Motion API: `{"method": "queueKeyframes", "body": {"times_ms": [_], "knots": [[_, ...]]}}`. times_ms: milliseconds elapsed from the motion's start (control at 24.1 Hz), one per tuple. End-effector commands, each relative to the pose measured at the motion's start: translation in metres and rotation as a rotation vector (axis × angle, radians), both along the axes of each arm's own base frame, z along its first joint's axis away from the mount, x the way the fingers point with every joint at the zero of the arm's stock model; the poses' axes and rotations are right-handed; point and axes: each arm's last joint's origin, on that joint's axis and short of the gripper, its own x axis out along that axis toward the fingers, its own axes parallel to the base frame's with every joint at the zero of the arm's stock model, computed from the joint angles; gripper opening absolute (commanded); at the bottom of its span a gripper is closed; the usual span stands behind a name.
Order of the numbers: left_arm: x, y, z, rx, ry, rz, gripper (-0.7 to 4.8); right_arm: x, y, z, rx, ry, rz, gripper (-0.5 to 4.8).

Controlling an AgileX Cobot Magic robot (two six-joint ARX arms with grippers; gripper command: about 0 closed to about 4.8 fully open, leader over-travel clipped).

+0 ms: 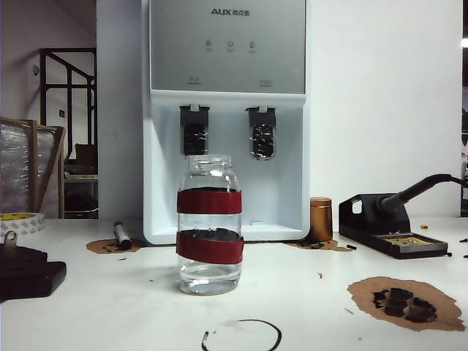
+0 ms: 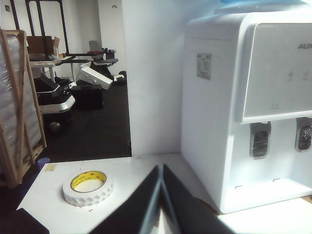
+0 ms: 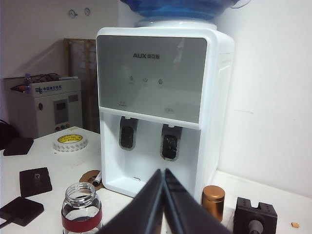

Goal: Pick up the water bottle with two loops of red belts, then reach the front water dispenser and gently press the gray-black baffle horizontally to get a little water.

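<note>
Bottle (image 3: 81, 208) beside shut right tool (image 3: 163, 171); left tool (image 2: 161, 168) shut.

Only the two claws of the robot show, each in its own wrist camera. The left claw (image 2: 161, 168) is a pair of flat, matte black fingers (image 2: 134, 209) tapering to a sharp tip, their inner edges pressed together along a thin pale seam. The right claw (image 3: 163, 171) looks the same: smooth black wedge-shaped fingers (image 3: 187, 212), no screws, cables or markings visible.
</note>
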Motion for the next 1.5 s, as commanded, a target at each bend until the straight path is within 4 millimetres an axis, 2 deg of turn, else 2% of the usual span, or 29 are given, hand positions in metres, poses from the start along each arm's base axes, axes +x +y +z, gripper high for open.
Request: {"method": "queueKeyframes", "body": {"times_ms": [42, 540, 1496], "knots": [[0.000, 0.000, 0.002, -0.008, -0.013, -0.003, -0.04, -0.001, -0.001, 0.001, 0.000, 0.002, -0.001, -0.01], [0.000, 0.000, 0.002, -0.008, -0.013, -0.002, -0.04, 0.000, 0.000, -0.008, -0.061, 0.065, 0.002, -0.01], [0.000, 0.000, 0.002, -0.008, -0.013, -0.002, -0.04, 0.000, 0.000, -0.010, -0.079, 0.084, 0.002, -0.01]]}}
